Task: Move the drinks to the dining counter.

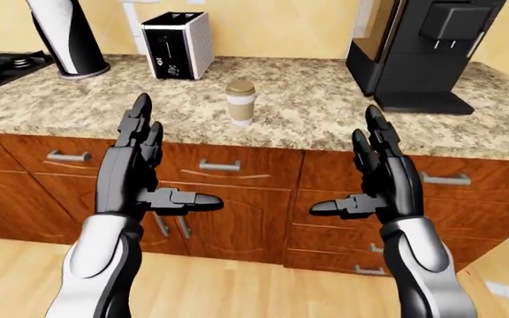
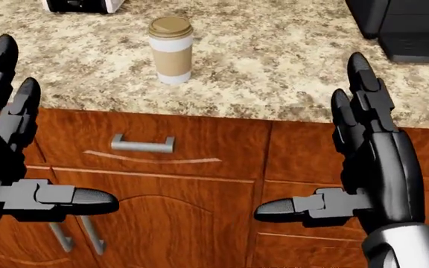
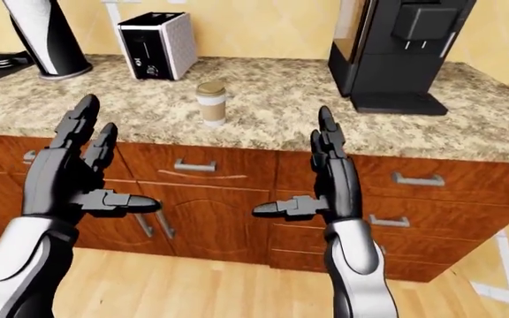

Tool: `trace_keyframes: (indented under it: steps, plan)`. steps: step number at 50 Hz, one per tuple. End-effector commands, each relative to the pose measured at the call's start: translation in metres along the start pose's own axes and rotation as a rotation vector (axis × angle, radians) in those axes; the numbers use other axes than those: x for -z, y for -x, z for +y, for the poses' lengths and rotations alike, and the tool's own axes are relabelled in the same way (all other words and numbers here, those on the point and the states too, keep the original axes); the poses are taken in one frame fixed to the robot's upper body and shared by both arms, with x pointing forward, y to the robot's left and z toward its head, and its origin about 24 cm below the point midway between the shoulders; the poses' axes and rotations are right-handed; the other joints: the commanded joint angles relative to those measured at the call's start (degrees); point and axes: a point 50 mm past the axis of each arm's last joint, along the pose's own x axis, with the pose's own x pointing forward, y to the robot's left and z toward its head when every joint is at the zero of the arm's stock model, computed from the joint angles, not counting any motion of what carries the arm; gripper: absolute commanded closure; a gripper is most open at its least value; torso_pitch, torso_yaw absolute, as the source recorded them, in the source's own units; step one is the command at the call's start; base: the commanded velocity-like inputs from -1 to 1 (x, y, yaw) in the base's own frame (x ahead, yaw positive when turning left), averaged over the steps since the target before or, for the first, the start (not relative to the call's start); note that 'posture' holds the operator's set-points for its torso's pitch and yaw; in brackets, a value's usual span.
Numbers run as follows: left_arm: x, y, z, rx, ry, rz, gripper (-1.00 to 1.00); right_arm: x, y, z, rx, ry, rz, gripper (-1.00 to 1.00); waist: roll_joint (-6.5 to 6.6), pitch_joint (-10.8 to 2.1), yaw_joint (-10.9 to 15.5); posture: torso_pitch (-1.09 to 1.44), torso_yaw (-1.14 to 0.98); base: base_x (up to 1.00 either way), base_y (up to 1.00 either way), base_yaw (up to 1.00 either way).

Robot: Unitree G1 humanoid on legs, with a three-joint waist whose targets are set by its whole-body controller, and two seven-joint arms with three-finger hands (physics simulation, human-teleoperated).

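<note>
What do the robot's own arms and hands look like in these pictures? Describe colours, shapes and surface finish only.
Both arms have smooth, rounded, glossy white forearm shells. The left hand and right hand are black and dark grey, each with three blocky, segmented fingers ending in rounded tips. The thumb segments look slightly lighter grey. No cables, markings or sleeves show.

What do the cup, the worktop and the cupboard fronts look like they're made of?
The cup looks like paper: matte white wall, tan sleeve, brown lid that may be plastic. The worktop looks like polished granite, speckled beige and brown. The cupboard fronts look like varnished reddish wood with visible grain, and the handles like grey metal.
</note>
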Motion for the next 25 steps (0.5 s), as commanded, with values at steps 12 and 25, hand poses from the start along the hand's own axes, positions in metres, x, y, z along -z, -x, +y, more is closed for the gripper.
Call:
trace_keyframes:
  steps: [12,25]
  plan:
    - [-0.0199,0.0026,0.0048,-0.025,-0.018,-0.102,-1.00,-0.0186,-0.0018,0.0065,-0.029,-0.004,-0.100,-1.00,7.97,-1.80,-1.23,0.00,0.00,0.46,0.00,0.00]
    - [-0.0184,0.0045,0.0042,-0.023,-0.017,-0.101,-1.00,-0.0180,-0.0014,0.0048,-0.022,-0.016,-0.101,-1.00,2.54,-1.79,1.10,0.00,0.00,0.38,0.00,0.00]
